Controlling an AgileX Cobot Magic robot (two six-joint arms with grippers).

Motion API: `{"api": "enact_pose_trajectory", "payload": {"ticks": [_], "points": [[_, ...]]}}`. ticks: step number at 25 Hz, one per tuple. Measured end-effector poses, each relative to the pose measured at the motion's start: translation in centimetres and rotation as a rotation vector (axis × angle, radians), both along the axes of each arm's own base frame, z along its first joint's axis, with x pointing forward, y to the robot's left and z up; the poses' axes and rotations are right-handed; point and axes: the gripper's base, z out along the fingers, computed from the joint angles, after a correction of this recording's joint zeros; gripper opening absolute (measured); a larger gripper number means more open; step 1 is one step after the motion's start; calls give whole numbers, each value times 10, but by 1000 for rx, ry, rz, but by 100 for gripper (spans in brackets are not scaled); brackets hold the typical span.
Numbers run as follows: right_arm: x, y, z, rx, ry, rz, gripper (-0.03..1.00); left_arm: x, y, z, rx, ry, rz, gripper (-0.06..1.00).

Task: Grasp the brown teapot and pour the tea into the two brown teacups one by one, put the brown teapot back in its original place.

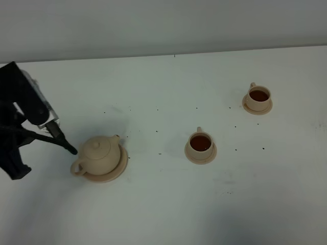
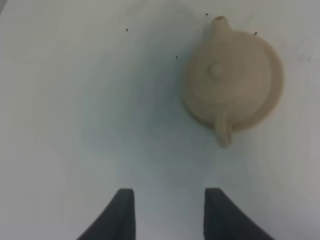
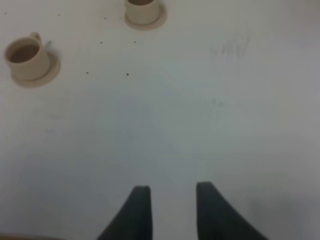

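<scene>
Brown teapot (image 1: pixel 100 155) sits on its wide saucer (image 1: pixel 115 172), untouched; both teacups (image 1: pixel 200 143) (image 1: pixel 259 96) on their own saucers already hold dark tea. Left gripper (image 2: pixel 169 212) stands clear beside the pot, jaws apart, empty; right gripper (image 3: pixel 170 210) spread, empty. Task looks finished: next, only retreat.

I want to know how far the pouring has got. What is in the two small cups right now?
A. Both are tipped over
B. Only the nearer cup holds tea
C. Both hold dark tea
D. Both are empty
C: the nearer cup and the farther cup both show dark liquid inside and stand upright on their saucers, while the teapot sits on its own saucer.
</scene>
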Motion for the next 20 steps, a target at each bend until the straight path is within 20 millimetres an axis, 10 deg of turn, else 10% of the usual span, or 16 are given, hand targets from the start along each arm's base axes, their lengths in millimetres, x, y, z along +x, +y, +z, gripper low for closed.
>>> {"api": "enact_pose_trajectory", "payload": {"ticks": [12,20], "points": [[0,0,0,0,0,0,24,-152,35,55,-179,-164,268,5],[0,0,0,0,0,0,24,-221,40,50,-464,-346,316,2]]}}
